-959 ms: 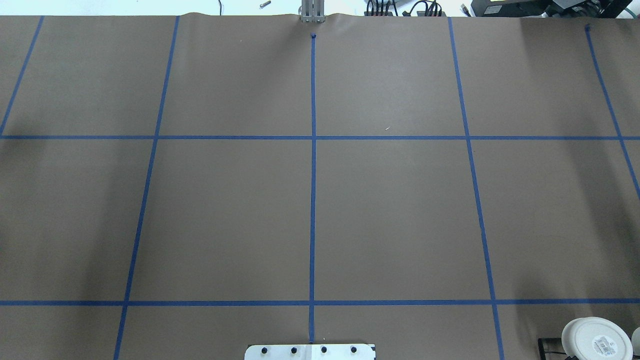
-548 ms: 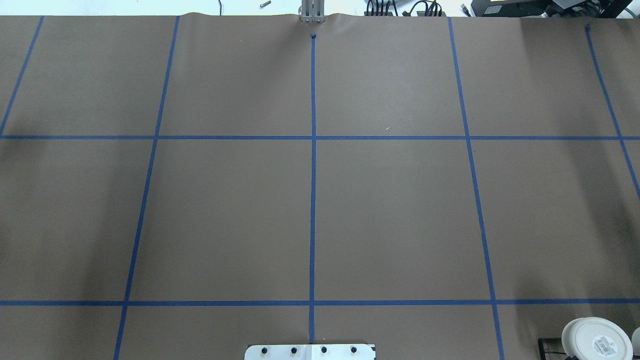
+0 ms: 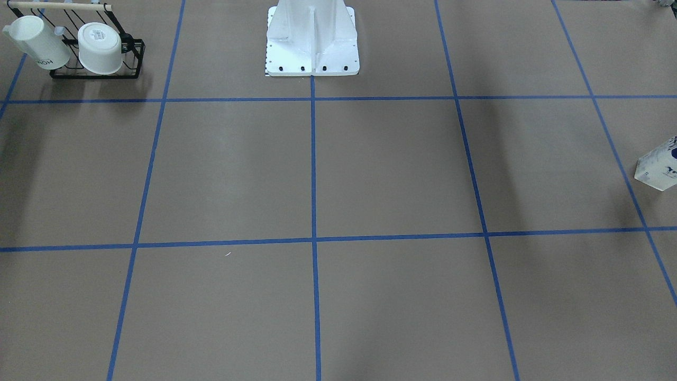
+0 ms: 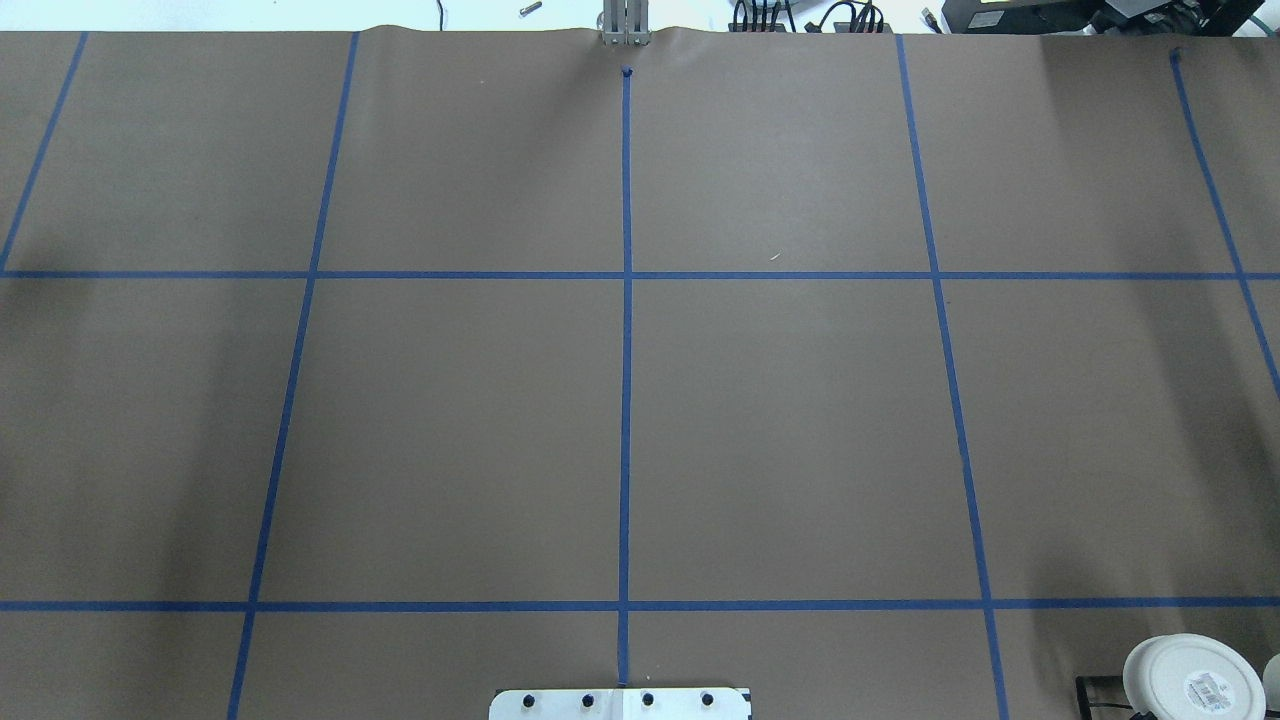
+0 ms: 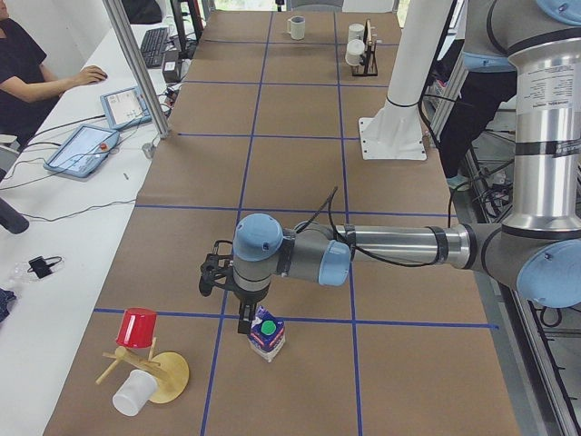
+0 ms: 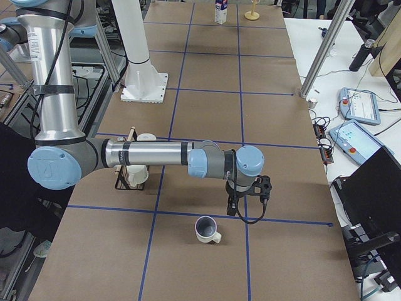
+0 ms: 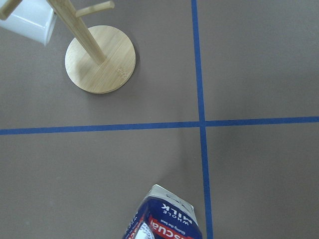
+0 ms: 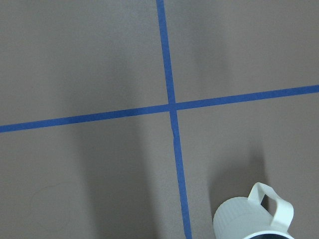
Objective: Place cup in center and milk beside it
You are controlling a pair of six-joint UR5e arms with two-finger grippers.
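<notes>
The milk [image 5: 267, 332] stands upright near the table's end on my left; it also shows in the left wrist view [image 7: 167, 219] and at the front-facing view's right edge [image 3: 661, 169]. My left gripper [image 5: 243, 325] hangs just beside the carton, apart from it; I cannot tell whether it is open. The cup [image 6: 207, 229] stands upright near the table's other end, handle visible in the right wrist view [image 8: 251, 219]. My right gripper [image 6: 238, 210] hovers close beside the cup; I cannot tell its state. The center [image 4: 626, 275] is bare, also in the front-facing view [image 3: 313, 239].
A black wire rack [image 3: 95, 71] holding two white cups stands by the white robot base [image 3: 312, 42]. A wooden mug tree [image 5: 150, 368] with a red cup and a white cup stands near the milk; its round base [image 7: 99, 59] shows in the left wrist view. An operator [image 5: 27, 68] sits at a side desk.
</notes>
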